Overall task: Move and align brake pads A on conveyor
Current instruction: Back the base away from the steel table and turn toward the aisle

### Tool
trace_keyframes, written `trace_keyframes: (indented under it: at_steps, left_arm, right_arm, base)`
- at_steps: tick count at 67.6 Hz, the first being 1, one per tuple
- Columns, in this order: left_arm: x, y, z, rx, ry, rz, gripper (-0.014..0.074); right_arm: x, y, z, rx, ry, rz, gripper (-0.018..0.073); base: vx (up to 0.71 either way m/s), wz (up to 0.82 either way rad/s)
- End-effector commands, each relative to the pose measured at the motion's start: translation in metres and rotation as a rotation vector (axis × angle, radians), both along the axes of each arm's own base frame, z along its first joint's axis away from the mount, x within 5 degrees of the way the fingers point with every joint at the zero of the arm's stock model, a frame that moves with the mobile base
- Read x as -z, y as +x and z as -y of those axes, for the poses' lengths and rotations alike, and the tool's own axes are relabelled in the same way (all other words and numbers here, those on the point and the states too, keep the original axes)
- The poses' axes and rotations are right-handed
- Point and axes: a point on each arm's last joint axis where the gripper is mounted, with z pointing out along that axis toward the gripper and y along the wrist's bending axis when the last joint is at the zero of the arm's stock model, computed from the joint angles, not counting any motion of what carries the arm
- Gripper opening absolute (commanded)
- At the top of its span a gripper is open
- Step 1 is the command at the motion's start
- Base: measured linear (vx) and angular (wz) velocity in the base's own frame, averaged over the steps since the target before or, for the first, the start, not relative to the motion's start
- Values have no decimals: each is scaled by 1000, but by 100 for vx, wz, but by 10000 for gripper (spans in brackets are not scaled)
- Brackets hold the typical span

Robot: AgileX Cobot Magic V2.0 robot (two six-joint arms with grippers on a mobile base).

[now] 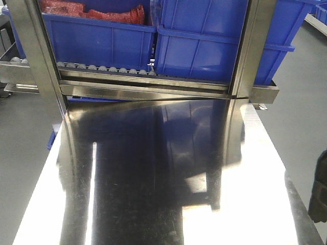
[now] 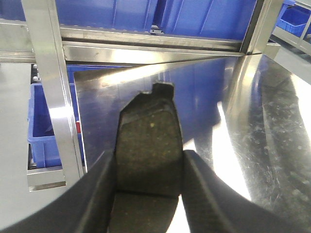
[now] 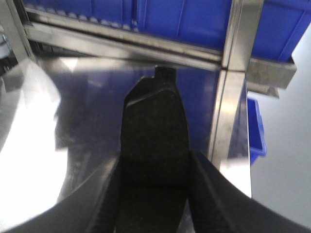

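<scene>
Steel tabletop below; left gripper closed and empty; right gripper closed and empty.

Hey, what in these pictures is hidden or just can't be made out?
Conveyor: partly hidden under the blue bins.
Left wrist: part of the tabletop hidden behind the left gripper.
Right wrist: part of the tabletop hidden behind the right gripper; its face too dark for detail.
Front: only part of one arm in frame; red contents of the bin cut off by the top edge.
</scene>
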Motion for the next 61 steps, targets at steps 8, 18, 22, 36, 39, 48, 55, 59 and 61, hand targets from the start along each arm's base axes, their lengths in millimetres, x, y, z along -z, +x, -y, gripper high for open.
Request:
trace_keyframes:
  at_steps: [8, 18, 22, 36, 39, 48, 55, 59, 61]
  left_arm:
    - [-16, 1, 2, 19, -24, 100, -6]
    - [-16, 1, 2, 19, -24, 100, -6]
    - [-16, 1, 2, 19, -24, 100, -6]
    - [-16, 1, 2, 19, -24, 100, -6]
    - [-16, 1, 2, 19, -24, 100, -6]
    - [-16, 1, 2, 19, -24, 100, -6]
    - [-16, 1, 2, 19, -24, 100, -6]
    - [-16, 1, 2, 19, -24, 100, -6]
    - [-16, 1, 2, 19, -23, 101, -6]
  right_arm:
    - [-22, -5, 0, -24, 43, 172, -4]
    - [-22, -5, 0, -24, 44, 173, -4]
    - [-22, -5, 0, -23, 43, 171, -4]
    - [-22, -5, 0, -23, 43, 170, -4]
    - [-22, -5, 0, -23, 43, 170, -4]
    - [-22, -5, 0, -23, 43, 170, -4]
    - [-22, -5, 0, -23, 44, 170, -4]
    - [-22, -5, 0, -23, 44, 170, -4]
    - [-22, -5, 1, -23, 43, 169, -4]
  base:
    - [0, 0]
    - [0, 0]
    - [0, 0]
    - [0, 0]
    - [0, 0]
    - [0, 0]
    - [-1, 3]
    - [-2, 10]
    - [-4, 15]
